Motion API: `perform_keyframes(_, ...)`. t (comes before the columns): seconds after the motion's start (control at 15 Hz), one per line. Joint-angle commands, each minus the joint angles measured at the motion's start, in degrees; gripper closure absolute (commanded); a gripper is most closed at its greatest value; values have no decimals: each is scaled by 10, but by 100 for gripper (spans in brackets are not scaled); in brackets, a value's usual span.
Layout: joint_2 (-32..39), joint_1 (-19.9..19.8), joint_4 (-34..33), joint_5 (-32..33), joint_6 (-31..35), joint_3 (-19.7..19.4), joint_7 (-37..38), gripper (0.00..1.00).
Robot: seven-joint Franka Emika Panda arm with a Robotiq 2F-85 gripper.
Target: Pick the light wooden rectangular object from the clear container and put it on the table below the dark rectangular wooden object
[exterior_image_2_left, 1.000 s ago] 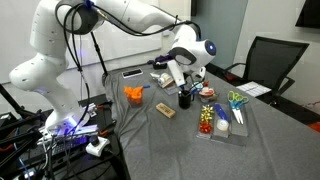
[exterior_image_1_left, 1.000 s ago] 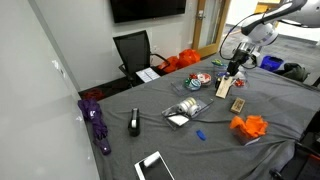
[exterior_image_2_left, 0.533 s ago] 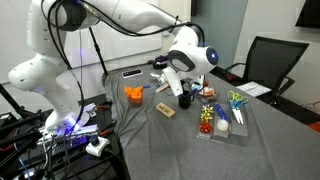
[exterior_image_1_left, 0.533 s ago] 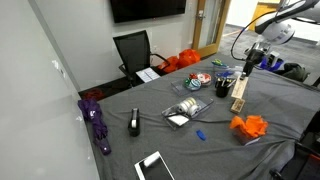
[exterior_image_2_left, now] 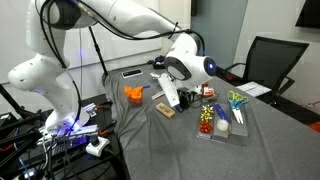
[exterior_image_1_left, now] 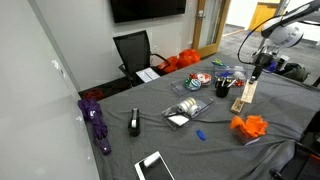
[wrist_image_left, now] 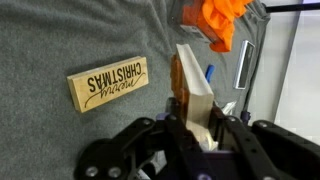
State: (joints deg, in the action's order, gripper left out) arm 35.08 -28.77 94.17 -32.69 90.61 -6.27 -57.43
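An office room with a dark screen [exterior_image_1_left: 147,8] on the wall at the top of the frame and a black chair [exterior_image_1_left: 133,50] below it. A worktop [exterior_image_1_left: 150,110] under dark grey cloth fills the lower part of both exterior views.

The end effector [exterior_image_1_left: 254,74] hangs at the right side of the frame over the worktop's far edge. In the wrist view the end effector [wrist_image_left: 195,125] comes in from the bottom, its fingers [wrist_image_left: 222,130] closed against the two broad faces of the pale block [wrist_image_left: 195,85]. The block stands on end, pointing away from the camera toward the cloth. Whether its far end touches the cloth cannot be told.

In an exterior view the pale block [exterior_image_1_left: 248,90] hangs nearly upright below the wrist, slightly tilted. The other angle shows it [exterior_image_2_left: 170,97] at frame centre, just above the darker block [exterior_image_2_left: 165,111].

The darker block [wrist_image_left: 108,85] lies flat left of centre in the wrist view, lettered "CHRISTMAS", with a strip of bare cloth between it and the pale block.

The clear tray [exterior_image_1_left: 195,105] sits at mid-frame, well left of the end effector, with a black pen cup [exterior_image_1_left: 222,86] between them. A crumpled orange thing [exterior_image_1_left: 250,127] lies at lower right, below the pale block.
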Motion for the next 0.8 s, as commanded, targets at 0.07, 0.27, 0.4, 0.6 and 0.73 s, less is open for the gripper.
perform_keyframes(0.07, 3, -6, 9, 31, 5, -14, -35, 93)
perform_keyframes(0.27, 14, -8, 18, 44, 27, -18, -50, 93)
perform_keyframes(0.4, 27, -11, 26, 39, 47, -17, -58, 93)
perform_keyframes(0.6, 49, -21, 27, 18, 51, -9, -59, 93)
perform_keyframes(0.73, 61, -26, 26, 1, 46, -5, -58, 93)
